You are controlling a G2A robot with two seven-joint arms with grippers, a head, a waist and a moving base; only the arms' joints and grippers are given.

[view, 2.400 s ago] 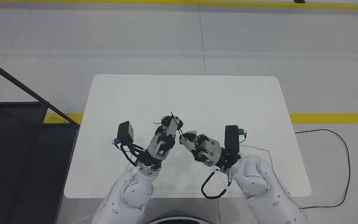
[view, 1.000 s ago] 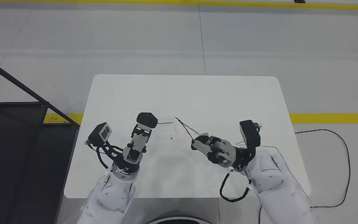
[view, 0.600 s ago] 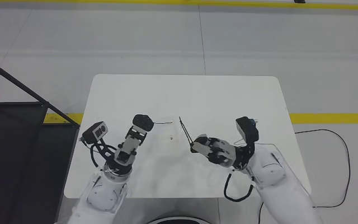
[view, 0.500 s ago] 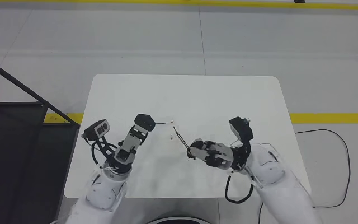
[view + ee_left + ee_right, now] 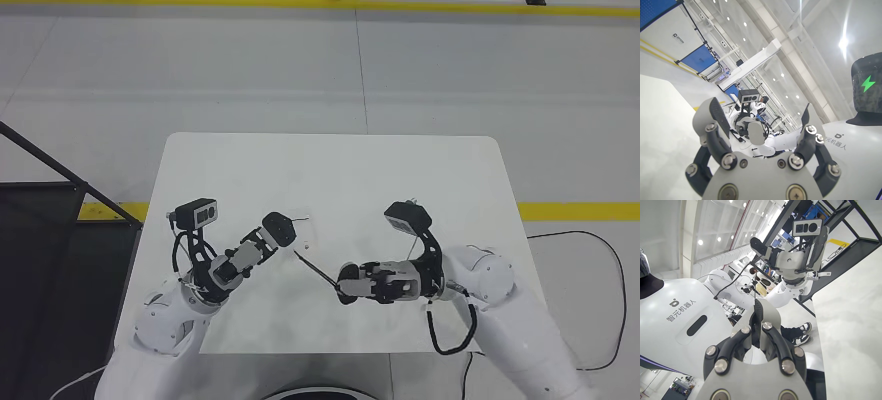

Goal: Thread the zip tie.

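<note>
**Free end needed a steady catch**

You had the zip tie (image 5: pixel 316 266) pinched by one end in the right hand (image 5: pixel 344 284), fingers pressed together on it, over the front middle of the surface (image 5: pixel 420 180). The left hand (image 5: pixel 279 228) was spread and held nothing. It was near the strap's free tip but apart from it.

The step, as I judged it, was getting that spread hand onto the free end so it could be fed into the head. To do it well, you needed to keep the right pinch firm and the wrist still. The left fingers had to come in on either side of the strap, and close near the tip so that little of it could flop. The strap looked thin and springy, so a sideways nudge would likely have swung it away.

Its long axis ran straight out from the right fingertips, slanting away from the robot toward the left hand, tip leading. Which end carried the head I couldn't tell.
</note>
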